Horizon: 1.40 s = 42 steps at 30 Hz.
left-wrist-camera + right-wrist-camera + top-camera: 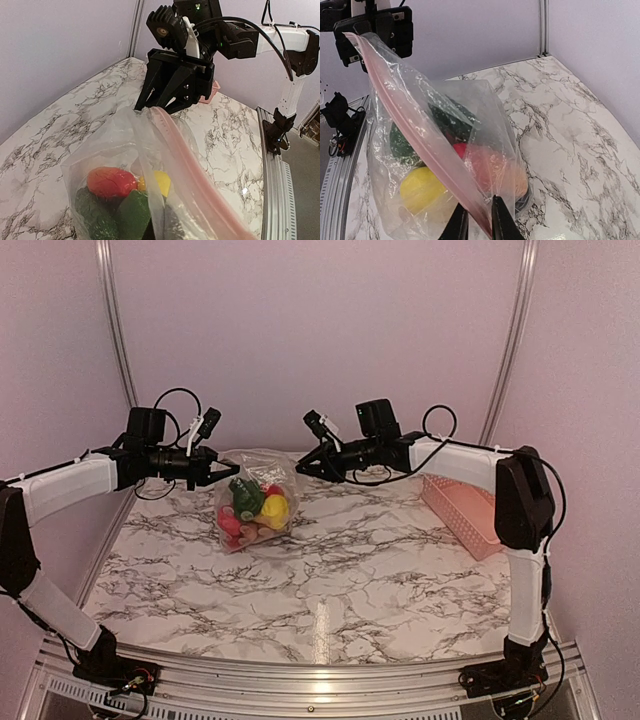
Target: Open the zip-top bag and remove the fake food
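Clear crinkly plastic zip-top bag point(255, 502) is strung up between the two arms at the back of the white marble-pattern table point(380, 570), with its bottom apparently resting on the surface. All the glossy plastic fake food point(262, 505) is inside it: a red-orange piece, a yellow one, some dark green bits.

So progress-wise I'd call it barely started. The pink zip strip point(420, 135) runs in one taut line from arm to arm and looks sealed to me (the left wrist view shows plastic folds near the top, but I can't make out an actual gap). The bag is not yet opened, nothing is out, and emptying is all to come.

As for the grip, the right pincer point(479, 205) has its two black fingers closing on one end of the strip, with the bag hanging off just in front of it. The left pincer point(228, 472) sits at the opposite top corner. I can't see its fingertips properly, but the strip ends right at it and stays taut, so I'd say it's clamped on.

The pink perforated plastic basket point(465, 510) sits well apart, off on the right side.
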{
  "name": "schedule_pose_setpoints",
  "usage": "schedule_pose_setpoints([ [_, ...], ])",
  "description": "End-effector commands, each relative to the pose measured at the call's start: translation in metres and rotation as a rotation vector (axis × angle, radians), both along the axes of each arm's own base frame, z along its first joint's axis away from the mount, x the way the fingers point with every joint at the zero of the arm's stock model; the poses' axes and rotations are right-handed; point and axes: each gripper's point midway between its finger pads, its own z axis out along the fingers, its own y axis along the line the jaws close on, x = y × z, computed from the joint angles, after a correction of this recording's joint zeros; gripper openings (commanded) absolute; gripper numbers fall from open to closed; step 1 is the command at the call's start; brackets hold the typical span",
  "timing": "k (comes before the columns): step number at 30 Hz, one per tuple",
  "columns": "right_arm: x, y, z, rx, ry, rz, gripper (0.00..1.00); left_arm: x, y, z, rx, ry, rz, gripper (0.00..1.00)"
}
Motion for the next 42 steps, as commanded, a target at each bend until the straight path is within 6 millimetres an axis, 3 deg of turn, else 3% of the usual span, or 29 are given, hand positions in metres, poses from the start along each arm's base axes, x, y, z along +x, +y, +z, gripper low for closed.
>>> schedule_pose_setpoints([
  [1,0.006,0.006,0.013,-0.008,-0.046,-0.034,0.06,-0.006,0.001,0.012,-0.011,-0.038,-0.017,0.0],
  [2,0.007,0.006,0.019,-0.007,-0.056,-0.045,0.01,-0.005,0.001,0.011,-0.007,-0.04,-0.011,0.0],
  [6,0.007,-0.002,0.043,-0.016,-0.078,-0.099,0.0,0.002,0.007,0.011,0.017,-0.055,0.042,0.05],
  [10,-0.008,-0.008,0.064,-0.062,-0.106,-0.129,0.0,0.01,0.017,0.022,0.051,-0.078,0.119,0.18],
  [13,-0.021,-0.01,0.065,-0.128,-0.071,-0.135,0.0,0.014,0.028,0.035,0.106,-0.12,0.178,0.34],
  [18,-0.04,-0.002,0.061,-0.24,-0.028,-0.159,0.0,0.006,0.046,0.062,0.163,-0.203,0.262,0.47],
  [19,-0.044,0.0,0.062,-0.253,-0.023,-0.159,0.0,0.0,0.048,0.072,0.15,-0.227,0.27,0.51],
  [22,-0.054,0.005,0.065,-0.286,-0.005,-0.162,0.0,-0.016,0.043,0.091,0.124,-0.271,0.261,0.81],
  [23,-0.056,0.006,0.069,-0.288,-0.001,-0.167,0.0,-0.022,0.039,0.095,0.139,-0.292,0.252,0.85],
  [27,-0.064,0.004,0.076,-0.311,0.033,-0.169,0.0,-0.034,0.029,0.108,0.173,-0.315,0.215,0.87],
  [33,-0.067,-0.012,0.078,-0.365,0.048,-0.225,0.0,-0.043,0.035,0.135,0.074,-0.355,0.246,0.88],
  [38,-0.061,-0.025,0.085,-0.382,0.027,-0.313,0.0,-0.041,0.045,0.125,0.088,-0.318,0.275,0.88],
  [42,-0.066,-0.029,0.086,-0.389,0.047,-0.306,0.0,-0.043,0.038,0.118,0.097,-0.291,0.228,0.88],
])
